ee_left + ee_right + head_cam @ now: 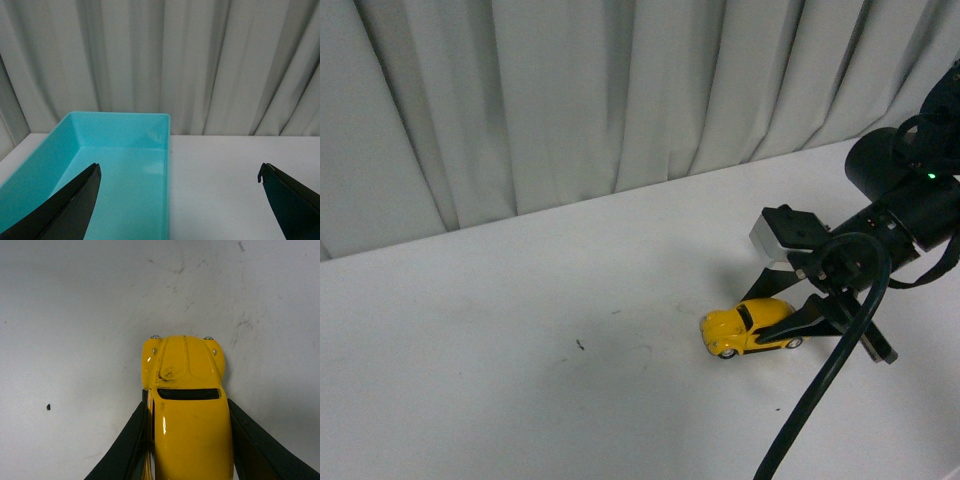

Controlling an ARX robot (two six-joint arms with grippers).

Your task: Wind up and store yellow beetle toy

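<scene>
Glossy, rounded yellow beetle [750, 328] stands on matte white table [520, 350], bonnet scuffed; right gripper [775, 318]: tapered black jaws clamped against its flanks; left gripper [180, 175]: jaws spread wide, near smooth teal rectangular bin [117, 122].

Wide front, close right-wrist view, both on yellow beetle toy [738, 325]; left-wrist seemingly elsewhere.

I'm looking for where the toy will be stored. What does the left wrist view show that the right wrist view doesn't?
Only the left wrist view shows a turquoise bin, empty as far as visible, a grey curtain and the open left gripper. Only the right wrist view shows the yellow beetle toy, with the right gripper closed against both its sides. Both show the white table.
</scene>
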